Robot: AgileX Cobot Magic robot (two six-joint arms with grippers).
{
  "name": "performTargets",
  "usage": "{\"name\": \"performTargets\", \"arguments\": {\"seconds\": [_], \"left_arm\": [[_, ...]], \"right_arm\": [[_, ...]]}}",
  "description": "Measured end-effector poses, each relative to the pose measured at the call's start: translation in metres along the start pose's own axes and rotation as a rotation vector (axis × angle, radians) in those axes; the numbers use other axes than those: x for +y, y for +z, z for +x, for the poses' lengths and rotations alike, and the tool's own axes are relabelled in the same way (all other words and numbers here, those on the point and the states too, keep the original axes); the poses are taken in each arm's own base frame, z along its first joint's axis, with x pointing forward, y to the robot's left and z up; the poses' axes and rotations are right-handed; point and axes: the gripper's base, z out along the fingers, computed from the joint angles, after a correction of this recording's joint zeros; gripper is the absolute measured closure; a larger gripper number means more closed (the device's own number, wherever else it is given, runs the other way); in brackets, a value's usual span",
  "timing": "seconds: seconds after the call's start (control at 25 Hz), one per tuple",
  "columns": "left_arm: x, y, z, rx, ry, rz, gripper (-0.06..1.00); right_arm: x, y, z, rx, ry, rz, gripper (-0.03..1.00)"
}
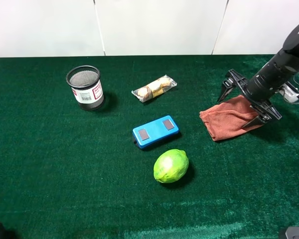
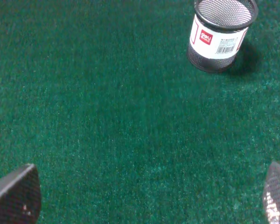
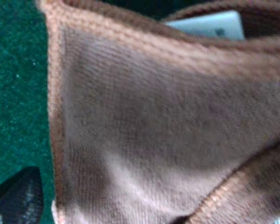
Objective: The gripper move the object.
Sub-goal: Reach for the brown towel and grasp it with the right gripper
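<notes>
A reddish-brown cloth [image 1: 225,120] lies crumpled on the green table at the right. My right gripper [image 1: 245,102] is open and low over the cloth's right end, one finger on either side of it. In the right wrist view the cloth [image 3: 149,121] fills nearly the whole picture, with one dark fingertip [image 3: 18,198] beside its hem. I cannot tell if the fingers touch the cloth. My left gripper [image 2: 147,203] is open and empty above bare green felt; it does not show in the exterior high view.
A black mesh cup [image 1: 85,87] with a white label stands at the back left and shows in the left wrist view [image 2: 220,33]. A wrapped snack [image 1: 154,88], a blue box [image 1: 155,131] and a green citrus fruit [image 1: 171,166] lie mid-table.
</notes>
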Motion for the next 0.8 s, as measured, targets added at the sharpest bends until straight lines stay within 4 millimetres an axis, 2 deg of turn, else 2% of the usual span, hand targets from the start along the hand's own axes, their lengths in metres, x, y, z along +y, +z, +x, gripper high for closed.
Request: {"name": "performTargets", "arguments": {"seconds": [0.2,0.28,0.68,0.8], "left_arm": [[0.0,0.0,0.0,0.0,0.0,0.0,-0.02],[0.0,0.0,0.0,0.0,0.0,0.0,-0.02],[0.0,0.0,0.0,0.0,0.0,0.0,-0.02],[0.0,0.0,0.0,0.0,0.0,0.0,-0.02]], "right_arm": [[0.0,0.0005,-0.0003,0.009,-0.009,0.013,0.27],[0.0,0.0001,0.0,0.014,-0.013,0.018,0.3],[-0.0028,-0.0002,0.0022,0.039,-0.029,0.049,0.88],[-0.0027,-0.0004,0.0022,0.041,-0.03,0.051,0.9]]}}
